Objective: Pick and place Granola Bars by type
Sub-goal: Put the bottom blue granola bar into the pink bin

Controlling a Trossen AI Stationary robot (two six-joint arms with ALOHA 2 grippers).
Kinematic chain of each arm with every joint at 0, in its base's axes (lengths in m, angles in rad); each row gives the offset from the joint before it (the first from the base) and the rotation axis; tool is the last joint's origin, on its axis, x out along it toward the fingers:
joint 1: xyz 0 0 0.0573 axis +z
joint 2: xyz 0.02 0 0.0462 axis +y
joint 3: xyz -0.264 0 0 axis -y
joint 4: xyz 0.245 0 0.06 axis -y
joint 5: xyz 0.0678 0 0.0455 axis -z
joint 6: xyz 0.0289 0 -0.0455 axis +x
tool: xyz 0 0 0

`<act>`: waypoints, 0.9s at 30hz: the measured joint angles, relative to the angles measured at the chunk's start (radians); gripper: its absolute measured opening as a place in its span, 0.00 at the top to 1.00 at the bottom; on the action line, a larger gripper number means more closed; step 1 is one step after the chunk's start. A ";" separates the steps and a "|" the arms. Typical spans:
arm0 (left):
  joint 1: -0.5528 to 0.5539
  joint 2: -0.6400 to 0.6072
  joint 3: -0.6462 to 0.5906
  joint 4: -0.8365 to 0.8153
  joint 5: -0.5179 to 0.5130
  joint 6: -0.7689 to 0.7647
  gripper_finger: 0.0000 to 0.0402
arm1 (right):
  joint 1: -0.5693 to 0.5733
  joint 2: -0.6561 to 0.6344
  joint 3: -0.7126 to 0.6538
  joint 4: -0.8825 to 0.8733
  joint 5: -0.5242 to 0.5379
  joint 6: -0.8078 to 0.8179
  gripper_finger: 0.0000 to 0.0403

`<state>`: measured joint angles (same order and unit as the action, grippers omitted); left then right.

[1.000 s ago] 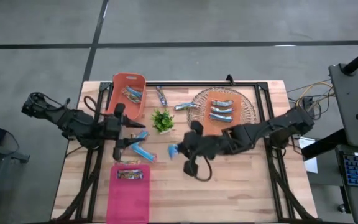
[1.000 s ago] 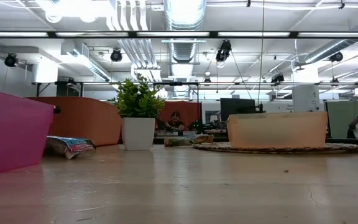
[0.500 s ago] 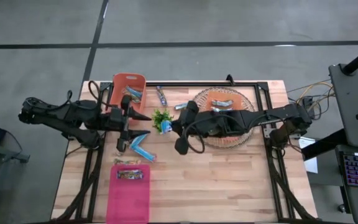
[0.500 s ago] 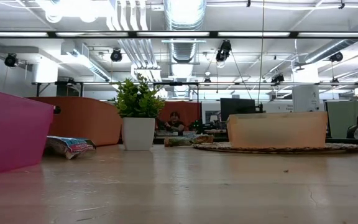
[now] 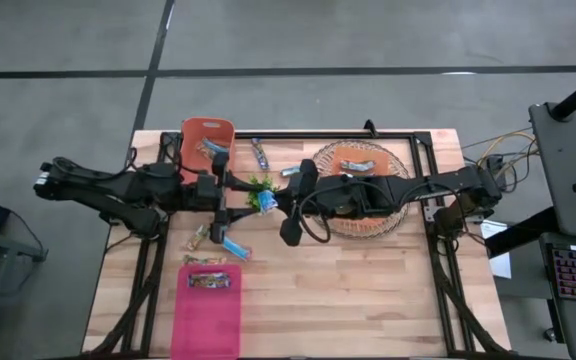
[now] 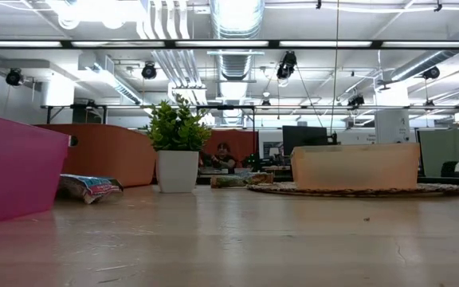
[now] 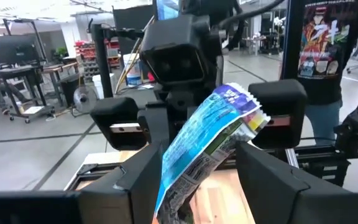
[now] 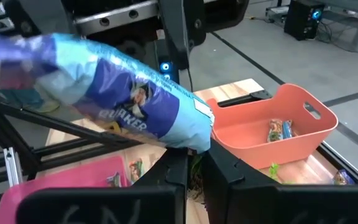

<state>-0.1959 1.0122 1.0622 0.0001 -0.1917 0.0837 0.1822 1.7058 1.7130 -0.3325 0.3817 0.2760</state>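
My right gripper (image 5: 278, 203) is above the table's middle, next to the small green plant (image 5: 259, 184), shut on a bright blue granola bar (image 8: 123, 106). My left gripper (image 5: 234, 190) faces it from the left, open. Its fingers (image 7: 135, 180) stand on either side of the bar's free end (image 7: 197, 162) without touching. Loose bars lie on the table: a blue one (image 5: 233, 246), a tan one (image 5: 200, 238), and two near the far edge (image 5: 260, 152). Silver-blue bars lie in the orange tray (image 5: 356, 176). My right gripper pinches the blue bar by one crimped end (image 8: 190, 138) between its two shut fingers (image 8: 174, 177). They come in level from the table's right. The bar is lifted clear of the table and sticks out past the fingertips, tilted, toward the left gripper.
An orange bin (image 5: 206, 138) with bars stands at the far left. A pink bin (image 5: 208, 305) holding a tan bar (image 5: 211, 279) sits at the near edge. The round wicker tray (image 5: 400, 180) lies under the right arm. A black frame runs around the table.
My right gripper has carried the blue bar up off the table, away from the near edge and leftward to beside the plant. My left gripper has moved toward the table's right and far side, toward the bar, and now faces the right gripper.
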 joint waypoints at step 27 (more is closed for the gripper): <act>0.005 0.058 0.000 0.045 0.014 -0.009 0.98 | 0.001 0.000 -0.012 -0.002 -0.024 0.000 0.97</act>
<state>-0.1909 1.0702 1.0622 0.0454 -0.1780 0.0748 0.1833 1.7058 1.7012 -0.3344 0.3573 0.2756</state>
